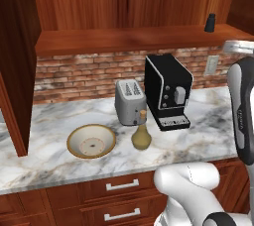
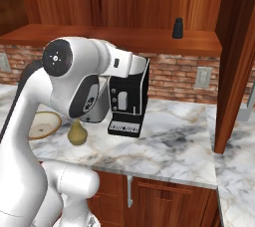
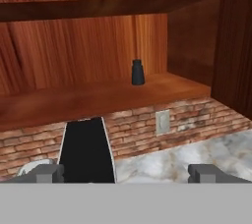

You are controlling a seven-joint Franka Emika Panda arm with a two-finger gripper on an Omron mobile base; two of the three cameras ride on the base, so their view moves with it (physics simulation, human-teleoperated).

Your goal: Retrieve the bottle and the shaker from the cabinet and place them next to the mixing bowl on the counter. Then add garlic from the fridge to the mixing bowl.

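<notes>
The small black shaker (image 3: pixel 138 72) stands upright on the thick plank shelf of the cabinet (image 3: pixel 98 98), near its right end; it also shows as the shaker (image 1: pixel 210 23) and the shaker (image 2: pixel 178 28). My gripper (image 3: pixel 128 174) is open with nothing between its fingers, well short of the shaker and a little below shelf level. The olive-tan bottle (image 1: pixel 141 136) stands upright on the marble counter (image 1: pixel 198 136), just right of the mixing bowl (image 1: pixel 92 141). My arm partly hides the bottle (image 2: pixel 76 132) and the bowl (image 2: pixel 42 124). The fridge and garlic are out of view.
A silver toaster (image 1: pixel 130 102) and a black coffee machine (image 1: pixel 167 91) stand behind the bottle, under the shelf. An open cabinet door (image 2: pixel 239 61) hangs at the right, another (image 1: pixel 15 71) at the left. Drawers with silver handles (image 1: pixel 122 185) sit below the counter.
</notes>
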